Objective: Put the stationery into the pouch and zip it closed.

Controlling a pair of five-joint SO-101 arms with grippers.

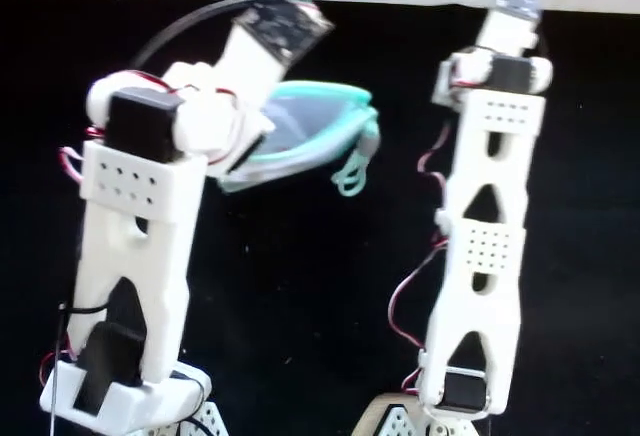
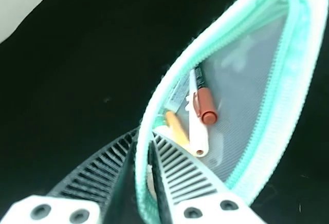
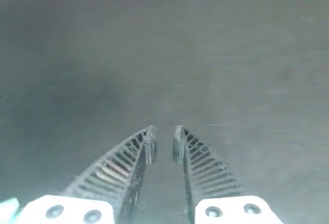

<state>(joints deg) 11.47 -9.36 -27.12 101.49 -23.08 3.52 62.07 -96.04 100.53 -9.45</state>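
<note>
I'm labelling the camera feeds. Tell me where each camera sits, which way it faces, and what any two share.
High view: fixed off the arms, looking down over the black table; both arms show, the left one gripping the pouch.
Left wrist view: on the left wrist, looking along the left hand into the open pouch holding pens.
Right wrist view: on the right wrist, looking past the right hand at the table.
Shared: high and left wrist views both show the pouch.

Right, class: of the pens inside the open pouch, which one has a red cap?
The dark-barrelled pen, lying against the pouch's mesh wall. The white pen beside it and the orange one show no red cap.
</note>
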